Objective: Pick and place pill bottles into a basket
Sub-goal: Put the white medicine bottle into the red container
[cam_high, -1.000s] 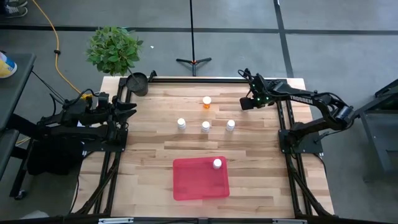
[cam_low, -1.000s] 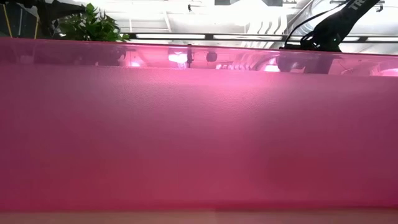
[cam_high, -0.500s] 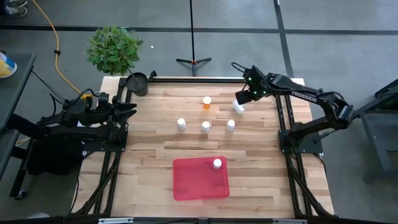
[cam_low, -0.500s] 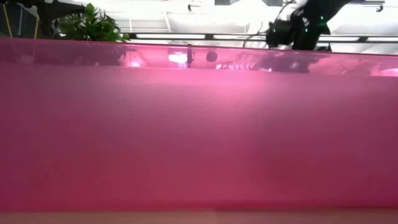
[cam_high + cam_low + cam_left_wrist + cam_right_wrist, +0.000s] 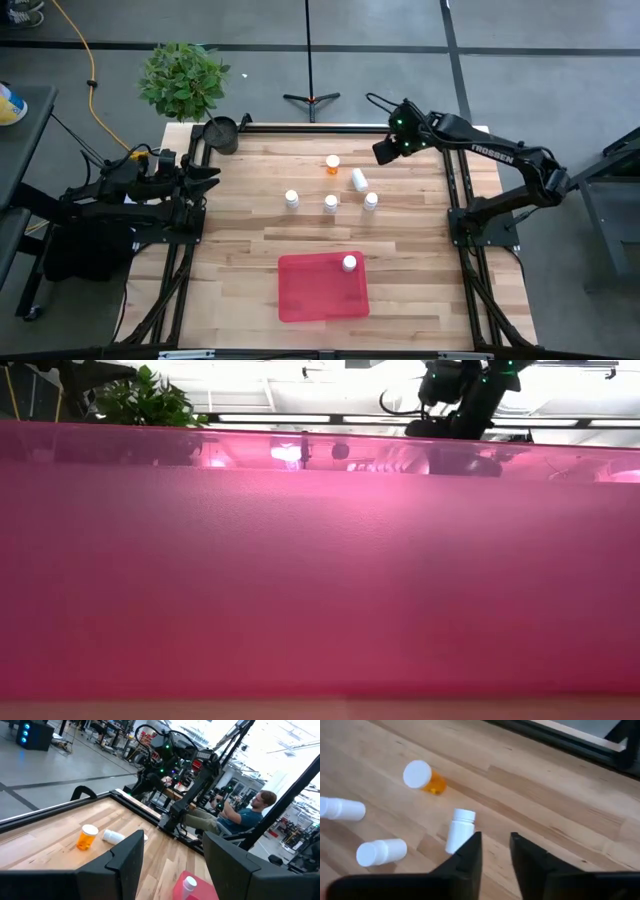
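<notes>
My right gripper point(image 5: 381, 152) point(image 5: 496, 839) hovers over the table's far right part, its fingers a little apart and empty. A white pill bottle point(image 5: 359, 179) point(image 5: 460, 830) lies on its side on the wood just left of it. The orange bottle point(image 5: 332, 164) and three white bottles point(image 5: 291, 199) point(image 5: 330, 203) point(image 5: 370, 201) stand mid-table. Another white bottle point(image 5: 349, 263) stands in the red basket point(image 5: 310, 295). My left gripper point(image 5: 207, 175) point(image 5: 170, 855) waits open at the table's left edge.
A black round pot point(image 5: 221, 133) stands at the far left corner, a leafy plant point(image 5: 183, 78) growing in it. The basket's red wall point(image 5: 320, 560) fills the low view. A person point(image 5: 240, 815) sits in the room beyond the table.
My right gripper has moved up and toward the table's far left. The white bottle that was at its fingertips half a second ago now lies on its side farther toward the table's left, apart from the gripper.
</notes>
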